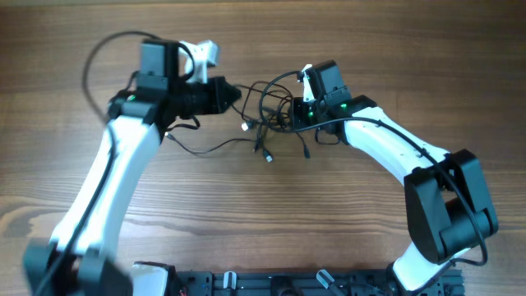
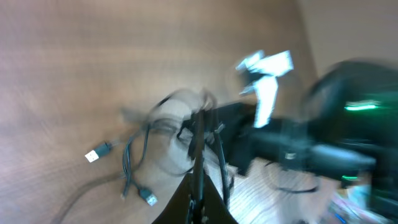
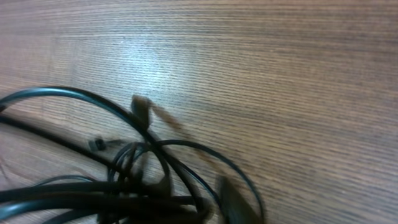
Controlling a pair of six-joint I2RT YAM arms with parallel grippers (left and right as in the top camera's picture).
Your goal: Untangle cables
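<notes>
Cables (image 1: 269, 115): thin black cords in one loose tangle on the wooden table (image 1: 394, 49), nearer the far edge than the near one and about midway between the left and right edges. Loops overlap and cross. One strand trails off toward the left edge, passing beneath the left arm. Three plug ends (image 1: 269, 156) lie free on the near side of the knot, one of them white-tipped.

Left gripper (image 1: 237, 96): at the left flank of the tangle, pointing toward the right edge. Left wrist view, blurred: fingers (image 2: 198, 193) appear pressed together with a single cord rising from between their tips into the tangle (image 2: 180, 134). A silver-tipped plug (image 2: 92, 155) and a second plug lie flat on the wood to the left of it.

Right gripper (image 1: 296, 111): at the right flank of the tangle, directly opposite the left one, with the knot between them. Nose in among the loops. The jaws are slightly apart and opening. Right wrist view, blurred: arcs of black cord (image 3: 124, 162) fill the lower left over bare wood.

Arms: white and black, entering from the near left and near right corners.
</notes>
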